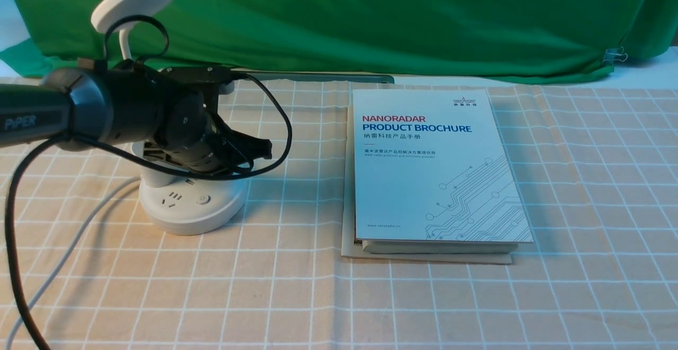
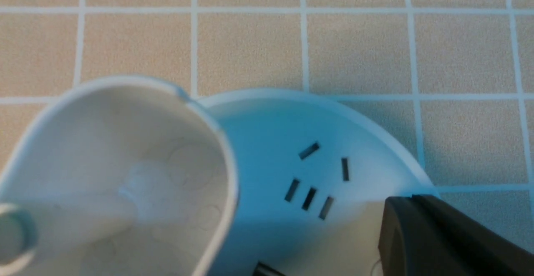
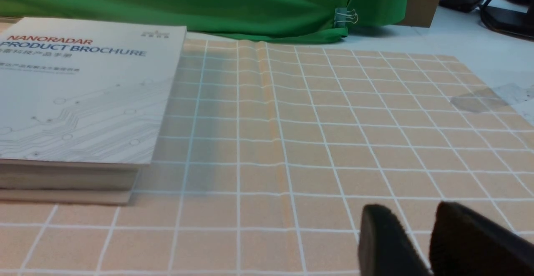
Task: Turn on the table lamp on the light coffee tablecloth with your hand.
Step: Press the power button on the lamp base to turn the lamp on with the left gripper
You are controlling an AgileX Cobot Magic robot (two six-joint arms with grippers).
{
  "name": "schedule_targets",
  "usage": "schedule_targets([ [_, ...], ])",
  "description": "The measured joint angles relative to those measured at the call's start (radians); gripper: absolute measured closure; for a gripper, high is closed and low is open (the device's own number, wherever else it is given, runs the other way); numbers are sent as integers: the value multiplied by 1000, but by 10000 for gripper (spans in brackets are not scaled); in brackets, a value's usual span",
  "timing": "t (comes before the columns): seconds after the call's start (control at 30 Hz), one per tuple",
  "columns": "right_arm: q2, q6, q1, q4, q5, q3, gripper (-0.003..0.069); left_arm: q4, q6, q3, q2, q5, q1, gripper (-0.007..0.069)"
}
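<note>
Front view first: the table lamp (image 1: 185,212) sits at the left of the light coffee tablecloth (image 1: 582,180). Your left arm (image 1: 106,109) hangs right across it. The left jaws poke out past the base, toward the brochure stack (image 1: 437,167). They've got nothing in them, and they're shut. The power button (image 1: 202,199) is on the near side of the base, and the jaws look off to its right. Press down from here and I reckon you'll hit the rim and shove or tip the lamp. That cable loop (image 1: 135,27) by the neck (image 1: 125,43) could also snag.

Left wrist view: the cup holder (image 2: 117,175) is blurry and close, and one dark jaw sits over the base edge beside the socket slots (image 2: 317,180). There's no button in sight, so you're aiming blind and could jab a socket.

Right wrist view: the right jaws are a small gap apart, empty, high over the cloth and well clear of the brochures. No trouble there if they stay put.
</note>
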Motion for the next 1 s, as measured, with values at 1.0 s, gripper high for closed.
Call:
schedule_targets([
  [1.0,0,0,0,0,0,0,419,-69,57,0,-7,56,13,603],
])
